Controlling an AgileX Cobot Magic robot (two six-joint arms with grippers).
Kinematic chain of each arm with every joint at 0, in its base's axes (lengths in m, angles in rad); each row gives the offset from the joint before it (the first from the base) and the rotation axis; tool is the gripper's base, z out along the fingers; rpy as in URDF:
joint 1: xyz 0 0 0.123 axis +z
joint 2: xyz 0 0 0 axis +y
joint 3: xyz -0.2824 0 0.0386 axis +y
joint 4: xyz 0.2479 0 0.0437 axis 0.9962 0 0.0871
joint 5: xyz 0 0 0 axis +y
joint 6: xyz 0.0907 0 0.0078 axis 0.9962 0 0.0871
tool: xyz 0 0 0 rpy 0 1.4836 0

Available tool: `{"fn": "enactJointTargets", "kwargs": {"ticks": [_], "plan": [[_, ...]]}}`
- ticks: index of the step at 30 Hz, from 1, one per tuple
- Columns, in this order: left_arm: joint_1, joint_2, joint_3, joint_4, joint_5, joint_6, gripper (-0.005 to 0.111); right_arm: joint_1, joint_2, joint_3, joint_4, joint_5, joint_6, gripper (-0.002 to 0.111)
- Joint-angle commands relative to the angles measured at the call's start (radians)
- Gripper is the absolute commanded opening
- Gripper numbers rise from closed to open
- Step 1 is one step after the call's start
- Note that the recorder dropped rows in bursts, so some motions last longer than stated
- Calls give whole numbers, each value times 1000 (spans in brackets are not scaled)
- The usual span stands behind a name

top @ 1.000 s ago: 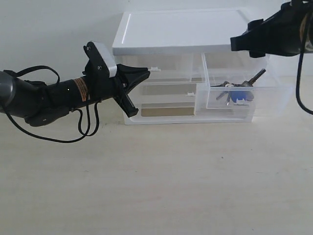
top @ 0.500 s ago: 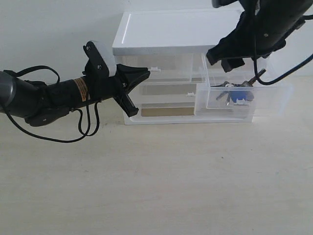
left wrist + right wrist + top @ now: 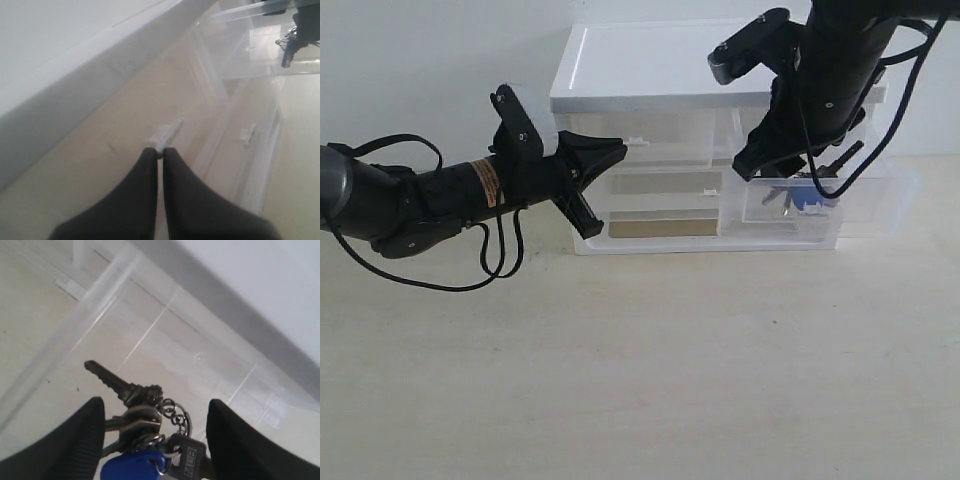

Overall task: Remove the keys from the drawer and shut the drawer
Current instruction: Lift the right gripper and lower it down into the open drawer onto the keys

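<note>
My right claw (image 3: 156,412) is just above the pulled-out drawer (image 3: 880,205). It is released, with its two fingers spread above the keys (image 3: 140,427). The keys lie on the drawer floor, the blue fob below my fingers. My left claw (image 3: 160,151) is clenched, tips together right at the white tab (image 3: 167,134) of the left-hand drawer in the white cabinet (image 3: 660,70) on the desk (image 3: 640,360).

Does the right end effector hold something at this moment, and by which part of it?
Nothing yet. The right end effector is open, its fingers above the keys, which lie in the open drawer.
</note>
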Motion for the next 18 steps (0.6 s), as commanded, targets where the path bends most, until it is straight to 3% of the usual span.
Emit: {"fn": "enactJointTargets", "kwargs": {"ticks": [1,9,18], "plan": [[7,2,-15,-98,68,-9,4,1,9,-14,-2,28,-51,56],[7,2,-15,-98,68,-9,4,1,16,-39,21,11,-112,56],[7,2,-15,-98,90,-9,4,1,16,-199,134,242,-212,54]]}}
